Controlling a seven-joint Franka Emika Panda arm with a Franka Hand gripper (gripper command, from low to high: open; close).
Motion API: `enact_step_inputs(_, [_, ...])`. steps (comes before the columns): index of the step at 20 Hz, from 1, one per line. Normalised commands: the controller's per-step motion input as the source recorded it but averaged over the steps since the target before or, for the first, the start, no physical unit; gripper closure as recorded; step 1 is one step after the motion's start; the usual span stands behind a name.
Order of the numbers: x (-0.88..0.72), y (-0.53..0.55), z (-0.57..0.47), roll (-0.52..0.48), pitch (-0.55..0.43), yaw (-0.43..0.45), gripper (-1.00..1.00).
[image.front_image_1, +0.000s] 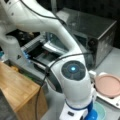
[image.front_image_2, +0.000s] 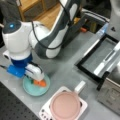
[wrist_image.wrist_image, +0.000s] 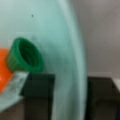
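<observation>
A toy carrot, orange (image.front_image_2: 40, 83) with a green top (wrist_image.wrist_image: 25, 55), lies on a teal plate (image.front_image_2: 31, 90). In a front view my gripper (image.front_image_2: 37, 80) hangs straight down over the plate, right beside the carrot. In the wrist view the gripper (wrist_image.wrist_image: 70, 97) is open. Its dark fingers (wrist_image.wrist_image: 38, 96) stand on either side of the plate's rim (wrist_image.wrist_image: 72, 62), and the carrot's green top sits just above the left finger, not between the two. In a front view only the arm's wrist (image.front_image_1: 72, 70) and a sliver of the plate (image.front_image_1: 101, 111) show.
A pink pan (image.front_image_2: 65, 106) sits on a small white stove (image.front_image_2: 83, 105) right of the plate, and shows again (image.front_image_1: 108, 85). A black tray (image.front_image_2: 98, 58) and a metal box (image.front_image_1: 92, 30) stand behind. A wooden cabinet (image.front_image_1: 17, 87) is at a front view's left.
</observation>
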Motion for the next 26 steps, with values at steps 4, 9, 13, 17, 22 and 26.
enact_step_inputs(4, [0.27,-0.12,0.11,-0.008,0.121,0.096,-1.00])
enact_step_inputs(9, [0.26,-0.14,0.12,-0.006,0.128,0.092,-1.00])
enact_step_inputs(13, [0.23,-0.11,0.18,-0.039,0.142,0.051,-1.00])
enact_step_inputs(17, [0.13,-0.02,0.34,-0.077,0.158,-0.032,-1.00])
enact_step_inputs(22, [-0.01,0.15,0.41,-0.024,0.129,-0.120,-1.00])
enact_step_inputs(26, [-0.16,0.32,0.33,-0.006,0.093,-0.167,-1.00])
